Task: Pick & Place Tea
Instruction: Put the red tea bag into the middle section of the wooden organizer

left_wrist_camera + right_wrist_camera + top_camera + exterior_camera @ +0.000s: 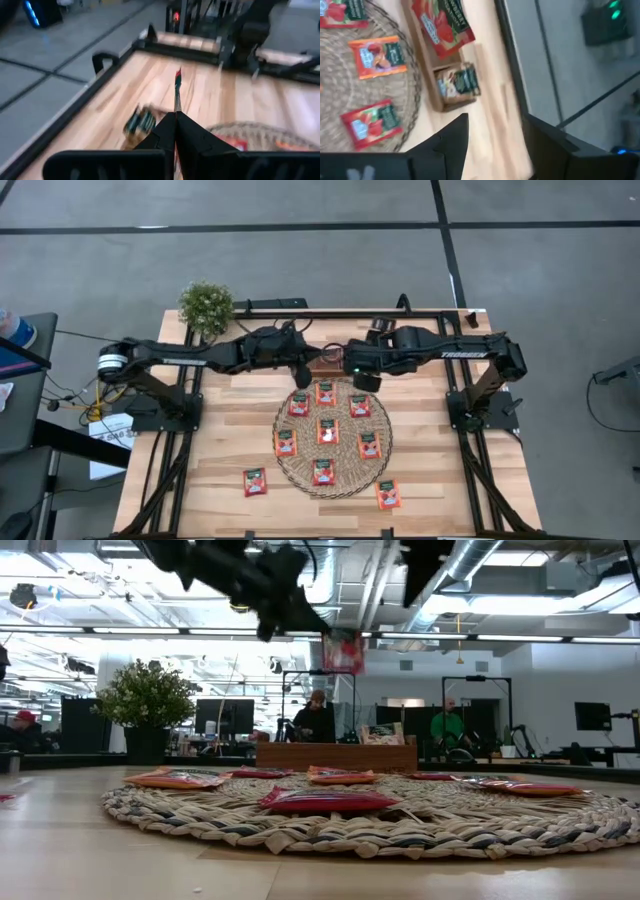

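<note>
Low view, woven mat (420, 830), wooden table (90, 860), office beyond

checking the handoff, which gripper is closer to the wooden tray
Left. The left gripper, shut on a tea sachet, hangs beside the wooden tray; the right gripper, open, sits farther off.

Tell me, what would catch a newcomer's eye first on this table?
Probably the round woven mat in the table's middle, dotted with red tea sachets. Above its far edge the two dark arms meet: the left gripper has its fingers shut on one sachet held in the air, over a wooden tray, while the right gripper hangs open beside it.
</note>
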You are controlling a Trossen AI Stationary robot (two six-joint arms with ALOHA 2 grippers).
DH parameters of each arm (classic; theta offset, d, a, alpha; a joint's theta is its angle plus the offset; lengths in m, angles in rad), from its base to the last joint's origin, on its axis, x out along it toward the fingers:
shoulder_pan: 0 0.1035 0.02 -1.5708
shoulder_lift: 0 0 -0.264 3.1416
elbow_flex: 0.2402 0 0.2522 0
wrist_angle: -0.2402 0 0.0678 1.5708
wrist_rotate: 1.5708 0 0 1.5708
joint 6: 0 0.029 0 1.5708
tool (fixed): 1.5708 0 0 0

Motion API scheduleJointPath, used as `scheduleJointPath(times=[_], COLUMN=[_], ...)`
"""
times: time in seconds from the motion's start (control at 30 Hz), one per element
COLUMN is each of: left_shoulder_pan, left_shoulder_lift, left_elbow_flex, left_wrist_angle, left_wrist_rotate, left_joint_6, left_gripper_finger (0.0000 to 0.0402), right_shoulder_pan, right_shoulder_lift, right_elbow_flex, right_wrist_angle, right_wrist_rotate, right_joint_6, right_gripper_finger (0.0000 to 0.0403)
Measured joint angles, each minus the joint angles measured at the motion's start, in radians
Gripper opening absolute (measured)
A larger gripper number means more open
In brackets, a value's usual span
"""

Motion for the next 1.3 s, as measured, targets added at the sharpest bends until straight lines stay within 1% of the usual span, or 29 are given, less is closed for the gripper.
scheduleJointPath(times=[0.1,0.17,0.23,0.3,0.4,0.53,0.63,0.77,0.87,1.0,1.07,1.3], left_shoulder_pan=[0.046,0.077,0.105,0.131,0.163,0.199,0.225,0.245,0.246,0.246,0.25,0.278], left_shoulder_lift=[0.064,0.098,0.126,0.147,0.161,0.173,0.188,0.225,0.267,0.316,0.32,0.32], left_elbow_flex=[0.0,0.0,0.0,-0.001,-0.001,-0.002,-0.001,-0.002,0.0,0.0,-0.001,-0.001], left_wrist_angle=[0.069,0.099,0.108,0.105,0.097,0.092,0.085,0.084,0.134,0.191,0.185,0.154], left_wrist_rotate=[0.068,0.116,0.146,0.167,0.187,0.22,0.244,0.253,0.258,0.262,0.264,0.259], left_joint_6=[0.004,0.003,-0.002,-0.005,-0.006,-0.001,-0.001,0.001,-0.002,-0.01,-0.014,-0.007], left_gripper_finger=[0.0,0.0,0.0,0.0,0.0,0.0,0.0,0.0,0.0,0.0,0.0,0.0], right_shoulder_pan=[0.001,0.003,0.003,0.001,-0.001,-0.006,-0.006,-0.005,-0.005,-0.005,-0.005,-0.005], right_shoulder_lift=[-0.007,-0.007,-0.023,-0.055,-0.125,-0.251,-0.344,-0.457,-0.531,-0.622,-0.666,-0.811], right_elbow_flex=[-0.001,-0.005,-0.041,-0.11,-0.253,-0.458,-0.58,-0.689,-0.749,-0.823,-0.852,-0.946], right_wrist_angle=[-0.065,-0.081,-0.058,0.001,0.119,0.286,0.381,0.434,0.463,0.514,0.543,0.541], right_wrist_rotate=[-0.018,-0.021,-0.023,-0.04,-0.084,-0.124,-0.166,-0.182,-0.182,-0.182,-0.183,-0.182], right_joint_6=[0.051,0.051,0.018,-0.019,-0.05,-0.038,0.005,0.083,0.129,0.149,0.169,0.281], right_gripper_finger=[0.017,0.0165,0.016,0.0155,0.0145,0.0129,0.0118,0.0109,0.0107,0.0107,0.0107,0.0107])
